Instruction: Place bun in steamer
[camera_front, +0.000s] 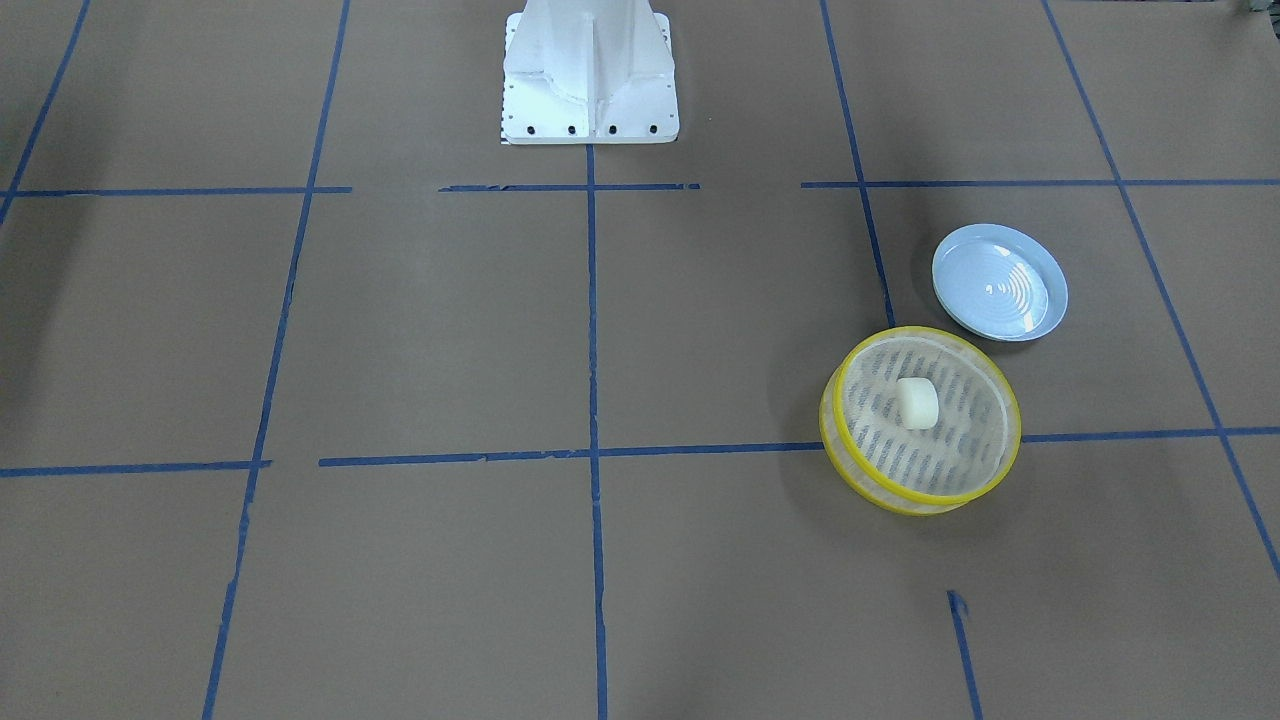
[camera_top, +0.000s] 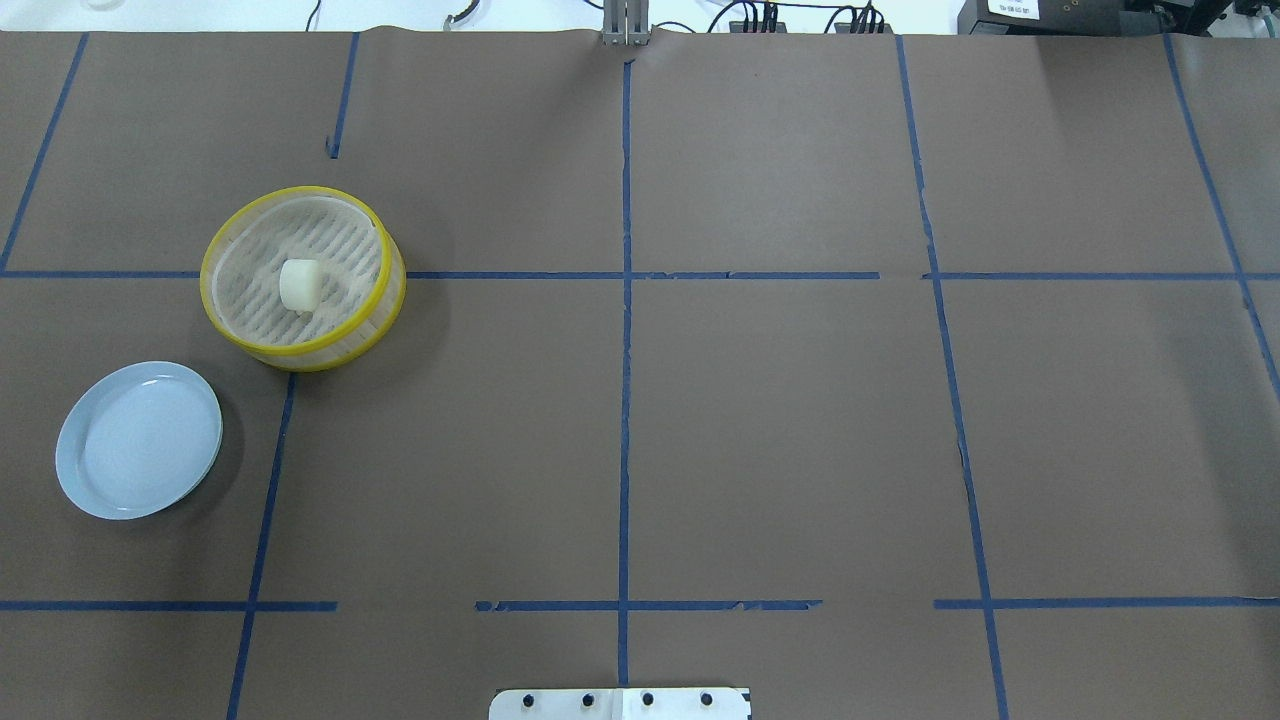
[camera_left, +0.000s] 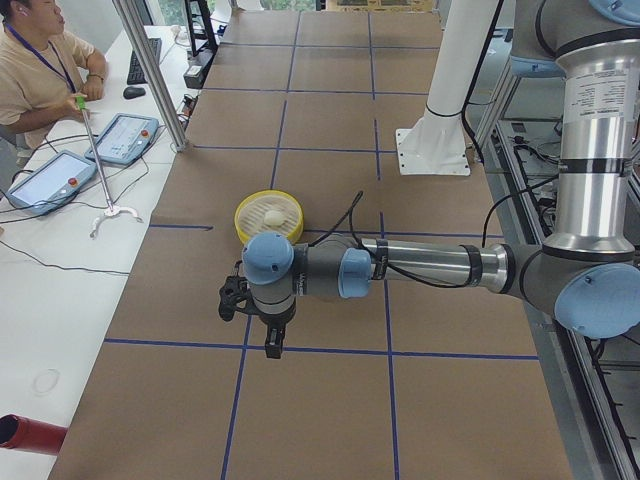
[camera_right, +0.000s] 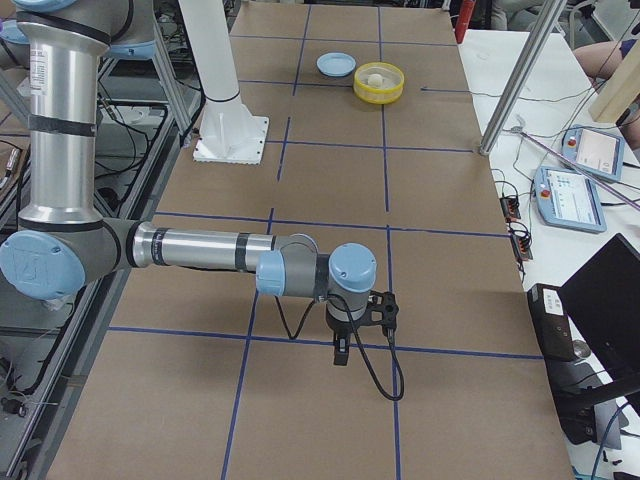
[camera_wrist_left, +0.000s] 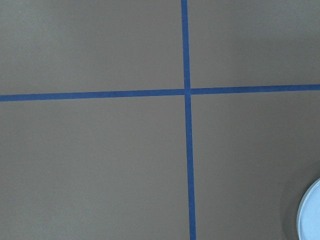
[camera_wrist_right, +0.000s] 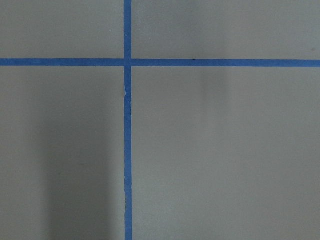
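The cream-white bun (camera_front: 917, 403) lies inside the yellow-rimmed steamer (camera_front: 828, 420), about in the middle of its slatted bottom. Both also show in the overhead view, bun (camera_top: 299, 285) and steamer (camera_top: 205, 280), on the robot's left side. My left gripper (camera_left: 272, 345) shows only in the exterior left view. It hangs well above the table, on the near side of the steamer (camera_left: 268, 235) and apart from it. My right gripper (camera_right: 341, 352) shows only in the exterior right view, far from the steamer (camera_right: 379, 95). I cannot tell whether either gripper is open or shut.
A pale blue plate (camera_top: 138, 440) sits empty beside the steamer, nearer the robot and the table's left end; its edge shows in the left wrist view (camera_wrist_left: 312, 215). The white robot base (camera_front: 590, 75) stands at the table's middle. Blue tape lines grid the brown table.
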